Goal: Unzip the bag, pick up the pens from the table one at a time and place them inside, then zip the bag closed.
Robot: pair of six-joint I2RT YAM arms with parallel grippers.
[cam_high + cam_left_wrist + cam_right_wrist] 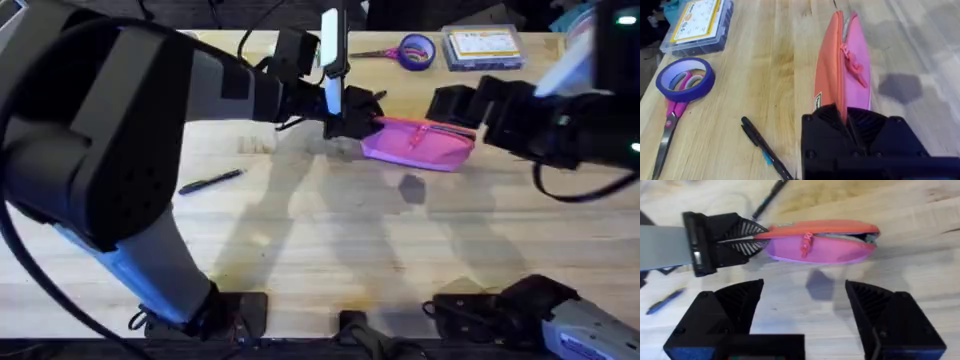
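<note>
Overhead view: my left hand (362, 118) sits at upper centre of the frame, pressed together on the near end of the bag (420, 143), pinching the fabric right at the zipper line. My right hand (452, 105) hovers at upper right with its fingers spread wide, close to the bag's far end but not touching it.

From the right wrist, the bag (820, 242) is a soft oblong pouch, pink on one side and orange-pink along the top, lying on the table (330, 240). Its zipper pull (806, 243) hangs near the middle, and the end away from my left hand gapes slightly, showing grey lining; I cannot tell whether anything is inside.

One pen (211, 181) lies at centre left. Along the top edge are pink-handled scissors (378, 53), a roll of purple tape (417, 50) and a clear plastic box (484, 47).
</note>
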